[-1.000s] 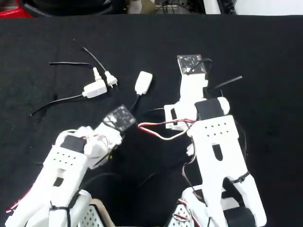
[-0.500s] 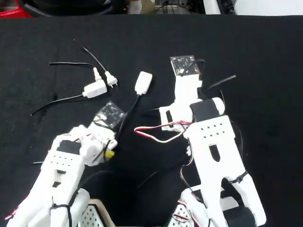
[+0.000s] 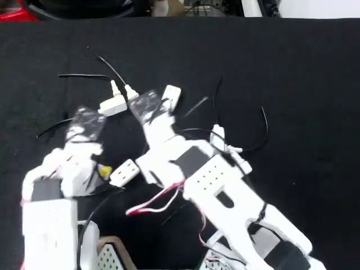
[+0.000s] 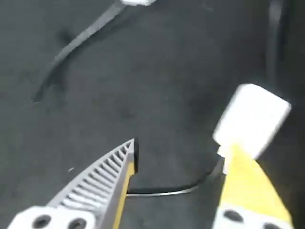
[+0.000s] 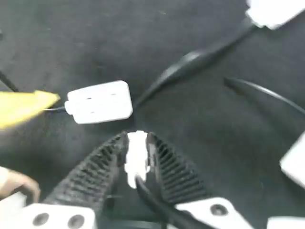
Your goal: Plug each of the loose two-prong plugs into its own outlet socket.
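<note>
My right gripper is shut on a small white two-prong plug whose black cord trails back between the fingers. Just ahead of it lies a white outlet socket flat on the black table. My left gripper is open, and its yellow finger sits at the edge of that same socket. The right arm stretches diagonally toward the left arm. A second loose plug lies beside the right arm.
A white socket with two plugs at it lies at the far left. Another socket on a thick black cable lies close to the right arm's wrist. Thin black cords curl over the middle of the table.
The right arm swung left from the table's middle to the socket near the left arm. The left arm moved up and leftward. The socket at its yellow finger has come into view.
</note>
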Controlling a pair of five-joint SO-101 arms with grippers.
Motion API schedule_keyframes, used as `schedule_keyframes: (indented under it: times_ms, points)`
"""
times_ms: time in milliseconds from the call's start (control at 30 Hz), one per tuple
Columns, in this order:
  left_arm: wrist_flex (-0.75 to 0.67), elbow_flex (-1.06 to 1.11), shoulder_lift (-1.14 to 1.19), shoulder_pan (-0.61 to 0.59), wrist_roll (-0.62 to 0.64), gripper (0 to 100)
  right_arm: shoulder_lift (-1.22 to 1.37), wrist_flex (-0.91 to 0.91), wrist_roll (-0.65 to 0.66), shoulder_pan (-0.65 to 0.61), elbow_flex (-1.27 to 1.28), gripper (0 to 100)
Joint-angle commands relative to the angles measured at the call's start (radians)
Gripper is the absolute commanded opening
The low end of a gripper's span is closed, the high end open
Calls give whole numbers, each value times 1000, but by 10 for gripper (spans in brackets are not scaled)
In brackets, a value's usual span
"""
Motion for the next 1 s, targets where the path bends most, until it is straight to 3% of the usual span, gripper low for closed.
schedule_keyframes:
  times_ms: [0,300,733,967]
  points:
    - [9,104,-233,-157,8,292,4,-175,0,-44,51,12]
    - [18,450,-608,-246,8,292,245,-279,-46,-97,-4,11]
    - [17,487,-594,-257,-55,292,309,-282,-43,-110,-48,11]
    - [17,489,-594,-257,-55,292,355,-422,-18,-41,-4,11]
